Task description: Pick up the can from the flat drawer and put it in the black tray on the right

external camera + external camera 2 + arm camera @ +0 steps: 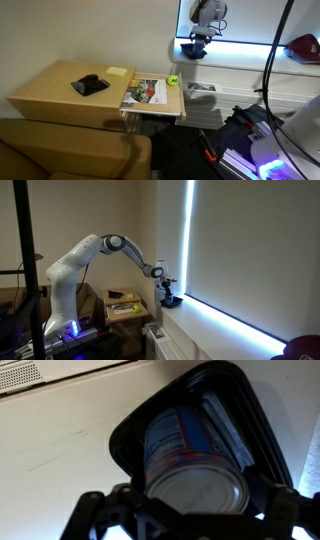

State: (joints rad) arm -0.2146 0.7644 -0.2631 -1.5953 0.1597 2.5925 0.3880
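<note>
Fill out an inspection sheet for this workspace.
Surface: white ledge bears the black tray; tan table stands nearby.
Job's things: can stands in the black tray; flat drawer holds printed sheets, no can.
Clutter: yellow-green ball, black pouch, yellow note, dark red cap.
Gripper: gripper above the black tray, fingers flanking the can; grip unclear.
Cables: black cable hangs near the window.
Surroundings: bright window blind, brown sofa.

The table (pixel 50 95) carries a flat black pouch (pixel 90 85) near its centre and a yellow pad (pixel 117 71) beyond it.
</note>
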